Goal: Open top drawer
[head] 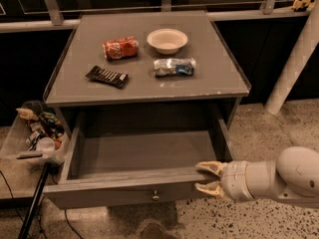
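Observation:
The top drawer (139,153) of the grey cabinet stands pulled out wide, showing a plain grey empty interior. Its front panel (119,193) has a small round metal knob (156,196) at the lower middle. My gripper (208,178) comes in from the right on a white arm. Its two tan fingers are spread, one over the top edge of the drawer front's right end and one below it, right at the front's right end. They hold nothing.
On the cabinet top (209,78) lie a red can (120,48), a white bowl (167,40), a black snack bar (106,76) and a blue-silver packet (174,66). A clear bin of clutter (37,133) stands at the left. A white post (294,63) rises at the right.

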Available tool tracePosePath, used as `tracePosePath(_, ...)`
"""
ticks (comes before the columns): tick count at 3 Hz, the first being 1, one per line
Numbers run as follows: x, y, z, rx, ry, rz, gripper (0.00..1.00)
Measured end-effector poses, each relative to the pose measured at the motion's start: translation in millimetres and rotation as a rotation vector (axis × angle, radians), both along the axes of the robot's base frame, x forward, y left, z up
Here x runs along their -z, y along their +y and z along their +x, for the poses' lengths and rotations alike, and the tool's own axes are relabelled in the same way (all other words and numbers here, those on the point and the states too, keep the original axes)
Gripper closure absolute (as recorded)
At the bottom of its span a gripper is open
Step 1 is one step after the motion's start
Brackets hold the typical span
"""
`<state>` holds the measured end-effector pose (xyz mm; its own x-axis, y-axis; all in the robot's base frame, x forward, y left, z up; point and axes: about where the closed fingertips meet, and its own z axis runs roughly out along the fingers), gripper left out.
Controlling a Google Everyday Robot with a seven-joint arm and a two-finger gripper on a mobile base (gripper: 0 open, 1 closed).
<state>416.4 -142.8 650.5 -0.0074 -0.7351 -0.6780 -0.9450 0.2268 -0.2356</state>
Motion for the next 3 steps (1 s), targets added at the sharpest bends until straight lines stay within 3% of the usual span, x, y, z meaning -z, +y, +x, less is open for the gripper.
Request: tracePosePath(3, 0.0, 0.1, 0.0, 0.000, 0.000, 0.000, 0.11)
